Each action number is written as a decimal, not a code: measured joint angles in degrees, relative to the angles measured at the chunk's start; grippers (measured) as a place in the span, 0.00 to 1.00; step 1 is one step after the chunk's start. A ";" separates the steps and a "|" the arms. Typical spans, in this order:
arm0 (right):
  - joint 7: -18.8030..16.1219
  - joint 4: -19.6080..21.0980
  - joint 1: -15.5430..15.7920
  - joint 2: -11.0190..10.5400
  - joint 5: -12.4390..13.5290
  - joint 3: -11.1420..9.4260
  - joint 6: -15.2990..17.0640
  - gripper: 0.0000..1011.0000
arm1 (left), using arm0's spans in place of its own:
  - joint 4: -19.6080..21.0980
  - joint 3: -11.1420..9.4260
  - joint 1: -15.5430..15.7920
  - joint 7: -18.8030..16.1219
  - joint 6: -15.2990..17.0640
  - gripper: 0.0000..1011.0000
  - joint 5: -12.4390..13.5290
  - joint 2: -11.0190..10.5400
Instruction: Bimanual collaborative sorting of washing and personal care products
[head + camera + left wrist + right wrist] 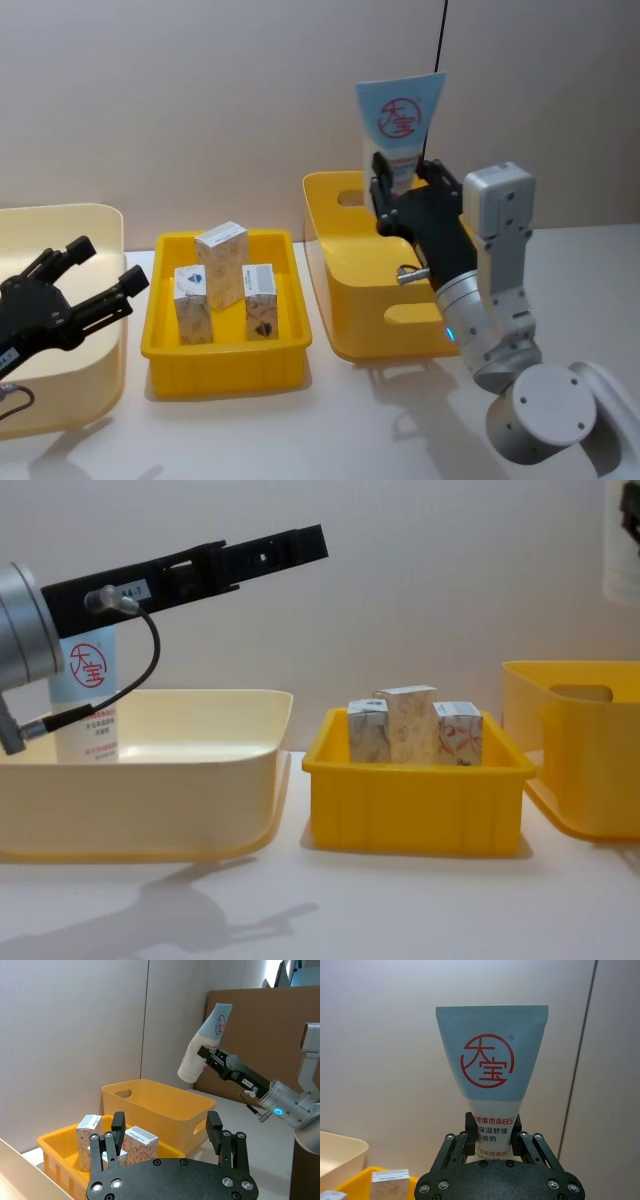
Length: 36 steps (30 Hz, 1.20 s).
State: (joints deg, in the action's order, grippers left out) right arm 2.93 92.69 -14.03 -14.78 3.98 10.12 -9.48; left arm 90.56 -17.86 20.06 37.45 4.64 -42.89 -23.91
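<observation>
Jaws of right gripper (405, 178) clench light-blue tube (400, 115) printed 大宝 and B5; left gripper (112, 263) jaws gape

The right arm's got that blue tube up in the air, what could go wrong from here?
1. The right gripper pinches the held tube around its middle, its white capped end below the grip; it might tip or slip.
2. The cartons stand in the middle tray between both arms; a low pass toward the open left gripper may topple them.
3. The left arm reaches past the standing tube in the pale bin and might knock it.
</observation>
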 joint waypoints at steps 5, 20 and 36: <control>1.69 0.12 0.27 0.28 -1.07 -1.07 1.97 0.38 | 0.00 0.00 0.00 0.00 0.00 0.99 0.00 0.00; 3.97 1.24 0.99 1.67 -2.27 -3.00 9.73 0.38 | 0.00 0.01 0.00 0.00 0.00 0.99 0.00 0.00; 4.20 0.40 0.69 3.53 -2.56 -3.37 14.25 0.38 | 0.00 0.01 0.00 0.00 0.00 0.99 0.00 0.00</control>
State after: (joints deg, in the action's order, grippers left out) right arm 7.13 93.09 -13.34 -11.24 1.42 6.75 4.77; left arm 90.55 -17.85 20.06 37.45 4.64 -42.89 -23.91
